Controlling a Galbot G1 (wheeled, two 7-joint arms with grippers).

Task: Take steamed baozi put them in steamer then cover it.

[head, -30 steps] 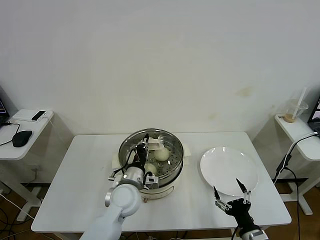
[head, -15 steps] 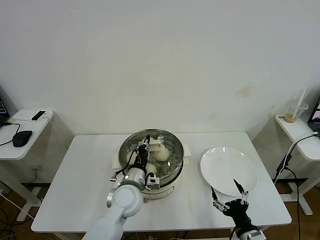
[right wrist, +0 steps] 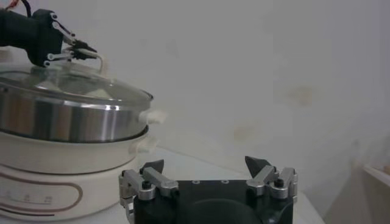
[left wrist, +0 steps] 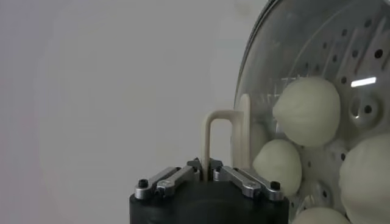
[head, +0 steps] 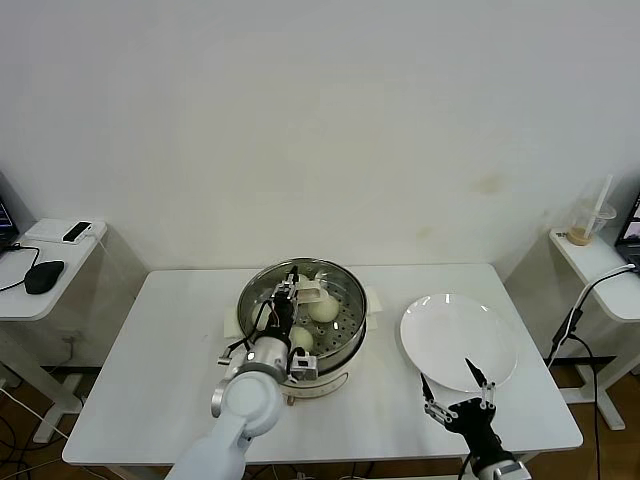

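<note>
A white bench (head: pixel 150 380) carries the steamer (head: pixel 335 362), a shiny steel pot on a cream electric base, set near its middle, with an empty white plate (head: pixel 458 340) lying to the robot's right of it. The cover (right wrist: pixel 91 88), a clear glass lid with a metal rim, sits on the pot's rim and looks level from the right wrist view, though whether it is fully seated all round cannot be told. Through the glass, the steamed baozi (left wrist: pixel 306 111) rest on the perforated tray inside, four of them visible in the left wrist view, which suggests the loading is done and the covering step is at its close. The left gripper (left wrist: pixel 208 172) hangs over the pot with its jaws clamped on the cover's cream oblong handle (left wrist: pixel 226 137). The right gripper (head: pixel 458 391) waits low at the bench's near edge, just in front of the plate, its jaws spread apart and empty. The next move appears to call for the left jaws to let go of the handle and draw back level toward the robot, clear of the handle, without dragging the cover off the rim.
</note>
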